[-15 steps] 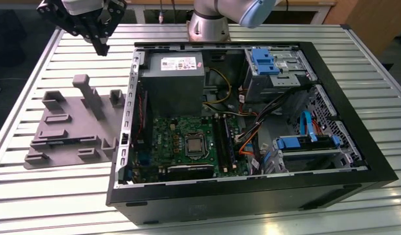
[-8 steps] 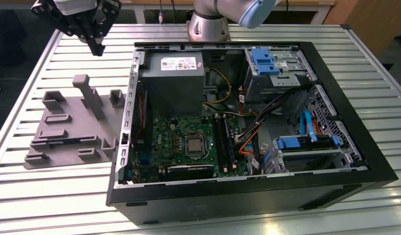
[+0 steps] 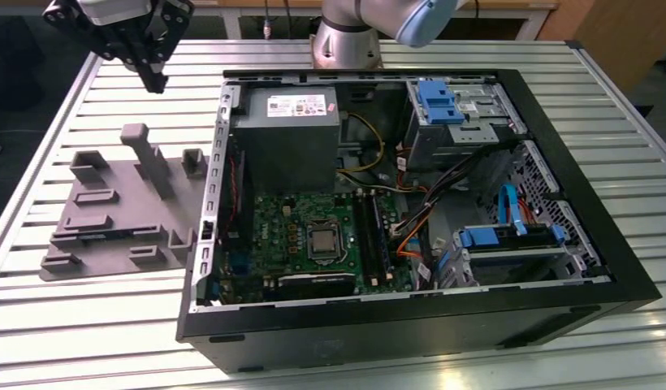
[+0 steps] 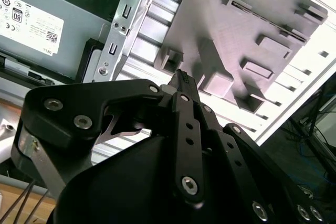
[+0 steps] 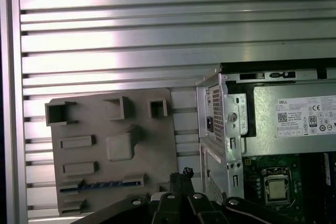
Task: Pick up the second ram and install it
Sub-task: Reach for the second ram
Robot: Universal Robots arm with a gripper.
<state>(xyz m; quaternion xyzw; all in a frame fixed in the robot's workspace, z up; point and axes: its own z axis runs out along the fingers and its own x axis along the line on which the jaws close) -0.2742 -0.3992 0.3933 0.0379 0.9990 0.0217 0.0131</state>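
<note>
Claw (image 3: 155, 81) is seen clenched w/ nothing held, upper left of exterior view. Second ram (image 5: 100, 184) is lodged edge-up in grey fixture (image 5: 157, 145) slot. Judged light, stiff, fragile; best gripped across flat faces, approx. mid-length.

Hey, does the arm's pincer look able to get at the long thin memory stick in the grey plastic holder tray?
Probably yes. The memory stick sits edge-up in an open slot of the grey holder tray, and the shut pincer hangs above, near that tray's edge, with nothing between them.
</note>
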